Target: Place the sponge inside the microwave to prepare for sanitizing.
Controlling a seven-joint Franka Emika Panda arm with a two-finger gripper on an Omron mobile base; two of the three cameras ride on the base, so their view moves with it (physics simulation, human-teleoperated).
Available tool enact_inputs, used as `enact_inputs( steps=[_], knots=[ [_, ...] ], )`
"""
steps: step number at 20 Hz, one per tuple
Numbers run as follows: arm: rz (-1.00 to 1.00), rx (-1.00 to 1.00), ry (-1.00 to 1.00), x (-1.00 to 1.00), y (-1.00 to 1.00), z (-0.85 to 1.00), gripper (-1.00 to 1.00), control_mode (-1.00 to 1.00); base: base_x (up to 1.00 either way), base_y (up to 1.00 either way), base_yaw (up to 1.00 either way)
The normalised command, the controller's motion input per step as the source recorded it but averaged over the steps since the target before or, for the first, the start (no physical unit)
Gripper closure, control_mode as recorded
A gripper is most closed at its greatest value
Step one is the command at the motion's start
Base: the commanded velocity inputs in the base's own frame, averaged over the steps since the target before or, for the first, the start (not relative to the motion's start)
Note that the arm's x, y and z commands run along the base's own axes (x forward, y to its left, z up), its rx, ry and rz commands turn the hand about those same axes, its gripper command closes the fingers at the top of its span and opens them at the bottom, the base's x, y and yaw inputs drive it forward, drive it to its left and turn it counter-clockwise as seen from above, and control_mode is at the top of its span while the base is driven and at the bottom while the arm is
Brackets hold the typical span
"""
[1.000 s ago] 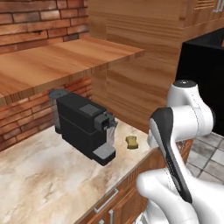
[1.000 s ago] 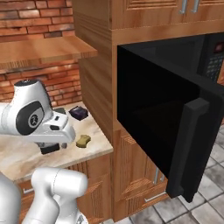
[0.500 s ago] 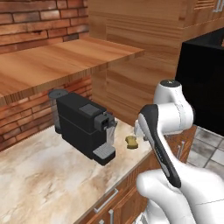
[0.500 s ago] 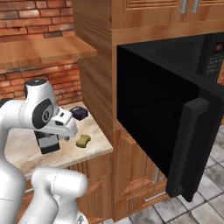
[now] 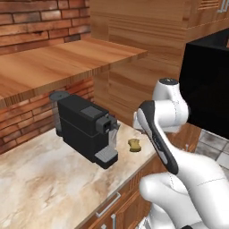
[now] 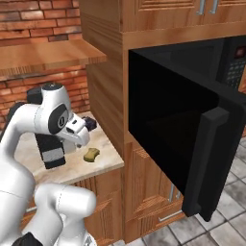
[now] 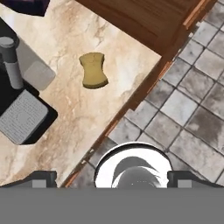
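The gripper is held spread wide and empty above the counter edge. Beyond it, the sponge is seen flat on the marble counter, just beside the coffee machine. Farther right, the microwave is seen with its door swung open.

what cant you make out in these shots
- Microwave cavity: right base view, too dark to see inside.
- Keypad: right base view, too small to read.
- Dark box: hand view, cut off by the top edge.
- Gripper: hand view, tips barely rise above the bottom.
- Sponge underside: hidden against the counter.
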Motion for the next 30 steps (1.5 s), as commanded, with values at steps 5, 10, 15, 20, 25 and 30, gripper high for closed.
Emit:
enact_inputs(
  steps=[5,10,15,20,25,30],
  knots=[
    [-0.11,-0.05,-0.03,0.46,0.00,-0.27,-1.00,-1.00,0.00,0.00,0.00],
    [-0.03,0.01,0.00,0.39,0.00,-0.19,-1.00,-1.00,0.00,0.00,0.00],
    [0.00,0.03,0.00,0.29,-0.01,-0.20,-1.00,-1.00,0.00,0.00,0.00],
    [0.00,0.03,0.00,0.23,0.00,-0.30,-1.00,-1.00,0.00,0.00,0.00],
    [0.00,0.02,0.00,0.19,0.00,-0.22,-1.00,-1.00,0.00,0.00,0.00],
    [0.01,0.01,0.00,0.19,0.00,-0.18,-1.00,-1.00,0.00,0.00,0.00]
  ],
)
